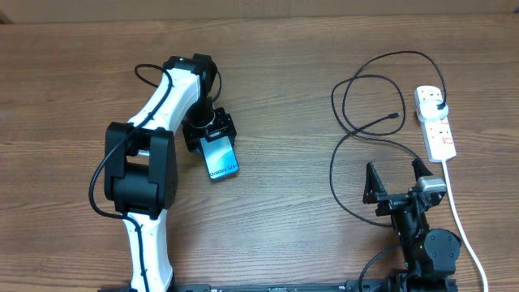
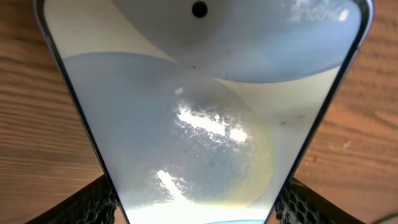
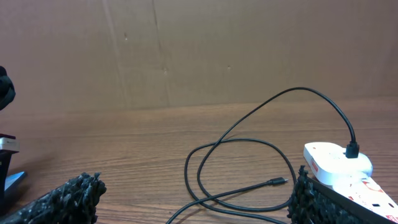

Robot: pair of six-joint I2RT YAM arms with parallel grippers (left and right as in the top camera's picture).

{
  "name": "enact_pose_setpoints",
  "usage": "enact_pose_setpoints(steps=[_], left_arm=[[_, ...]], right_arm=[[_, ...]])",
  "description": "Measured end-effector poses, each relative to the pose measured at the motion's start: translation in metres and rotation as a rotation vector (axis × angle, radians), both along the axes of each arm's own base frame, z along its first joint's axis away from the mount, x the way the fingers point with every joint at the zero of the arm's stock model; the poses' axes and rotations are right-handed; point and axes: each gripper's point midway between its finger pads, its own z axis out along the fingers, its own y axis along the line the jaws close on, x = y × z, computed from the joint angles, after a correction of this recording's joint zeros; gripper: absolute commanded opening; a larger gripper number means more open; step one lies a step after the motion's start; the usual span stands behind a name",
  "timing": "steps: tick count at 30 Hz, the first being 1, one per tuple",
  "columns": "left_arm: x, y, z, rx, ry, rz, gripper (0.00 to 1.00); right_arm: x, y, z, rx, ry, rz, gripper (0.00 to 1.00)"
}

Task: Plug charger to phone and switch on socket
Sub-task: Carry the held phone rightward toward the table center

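Over on the left side of the wooden table (image 1: 284,235), the left gripper (image 1: 216,141) is closed narrowly on one short end of the phone (image 1: 222,162), its mesh-textured fingers (image 2: 93,202) against the phone's two long edges. The lit pale-blue screen faces up and fills the left wrist view. Whether the phone rests on the wood or is raised off it I cannot tell. Well apart, on the right side, the socket (image 1: 435,122) lies flat, its thick white cord (image 1: 458,215) running towards the near edge. The charger (image 1: 349,97) has its white adapter (image 1: 439,106) seated in the socket's far outlet, and its thin cable loops over the table left of the socket; the small connector tip (image 1: 397,116) lies free on the wood. The right gripper (image 1: 394,169) hovers near the loops, jaws spread wide with nothing between them
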Motion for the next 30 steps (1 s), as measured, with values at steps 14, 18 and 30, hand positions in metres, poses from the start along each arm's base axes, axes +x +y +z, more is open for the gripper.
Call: enact_pose_setpoints(steps=[14, 18, 30], left_arm=[[-0.01, -0.0027, 0.0034, -0.038, 0.031, -0.062, 0.69], [-0.01, -0.0027, 0.0034, -0.039, 0.03, -0.065, 0.69], [-0.0098, -0.0028, 0.0034, -0.044, 0.027, -0.08, 0.69]], right_arm=[[0.0, 0.0001, 0.0001, 0.0, 0.0, 0.0, 1.0], [0.0, 0.0001, 0.0001, 0.0, 0.0, 0.0, 1.0], [0.0, -0.0001, 0.0001, 0.0, 0.0, 0.0, 1.0]])
